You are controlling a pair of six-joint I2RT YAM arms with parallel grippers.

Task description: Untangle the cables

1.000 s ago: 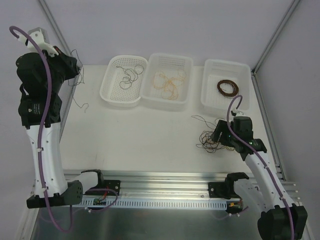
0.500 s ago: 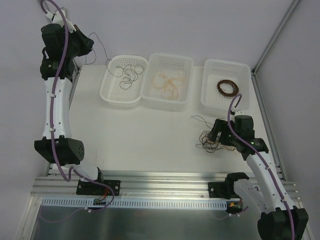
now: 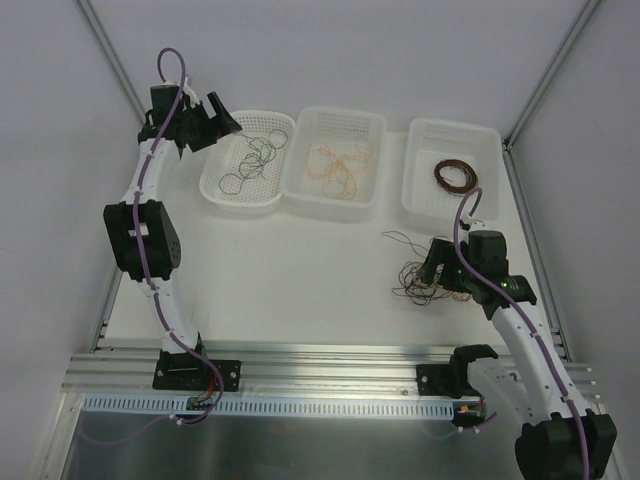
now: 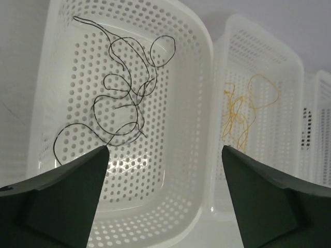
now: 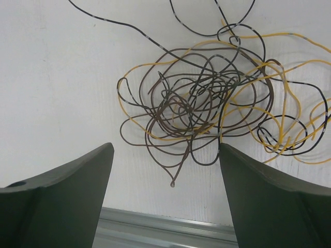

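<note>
Cables [image 5: 207, 106] lie in a black, brown and yellow knot near the worktop's [image 3: 300, 270] right edge, with some strands cut off by the wrist view. The right pincer [image 5: 165, 147] stands apart above them. The left pincer [image 4: 164, 150], apart and empty, hangs over the far-left basket [image 4: 206, 103], which holds black wire [image 4: 124, 98].

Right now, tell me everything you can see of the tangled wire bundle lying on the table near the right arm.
The bundle is a loose knot of hair-thin, flexible wires. Brown loops crowd the core, orange-yellow strands weave through, and black ones curl out at the edges. It lies flat on the white table, in front of the right-hand basket and outside it. The right arm's fingers are spread open on either side of its near edge, gripping nothing.
</note>
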